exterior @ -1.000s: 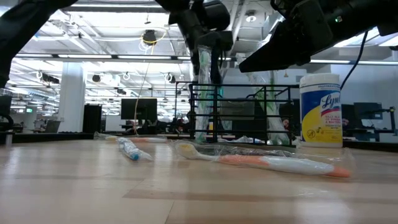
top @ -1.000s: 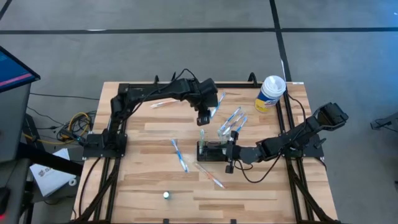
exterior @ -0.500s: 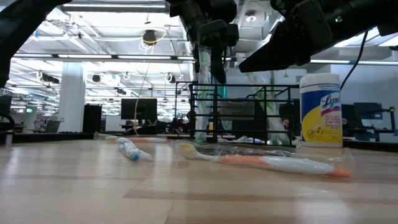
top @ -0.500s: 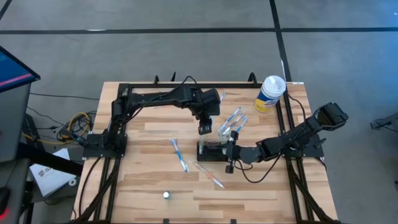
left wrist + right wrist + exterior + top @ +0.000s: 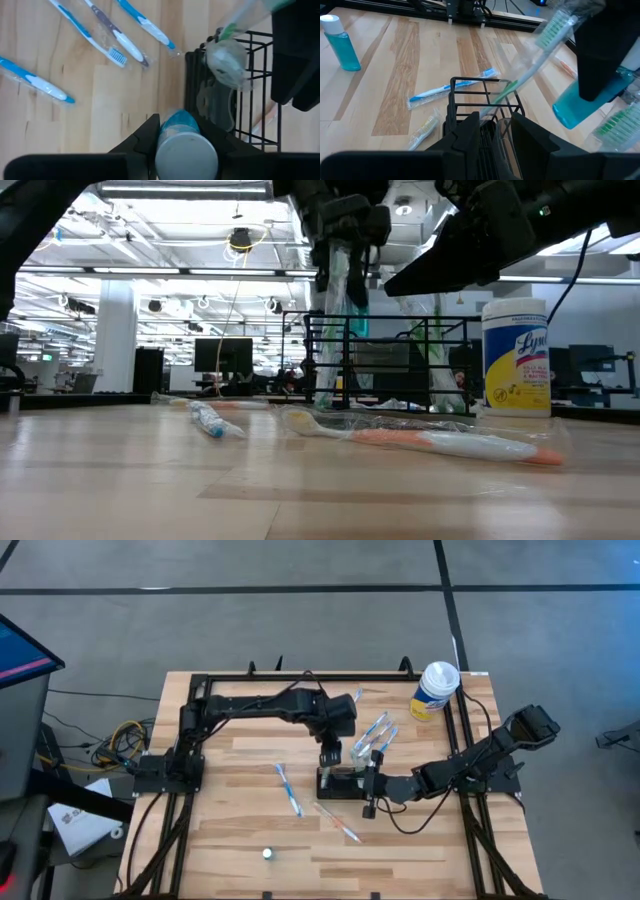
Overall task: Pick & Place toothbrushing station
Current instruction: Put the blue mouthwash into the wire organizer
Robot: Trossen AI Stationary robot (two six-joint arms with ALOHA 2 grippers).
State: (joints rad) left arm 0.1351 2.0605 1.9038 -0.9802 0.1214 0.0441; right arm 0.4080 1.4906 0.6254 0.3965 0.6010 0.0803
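Left gripper (image 5: 325, 757) now moved in from table's far edge, directly above black wire station (image 5: 340, 783) mid-table, fingers clamped on small blue bottle (image 5: 181, 131). Right gripper (image 5: 491, 131) fingers part open above station. Drop-in likely next.
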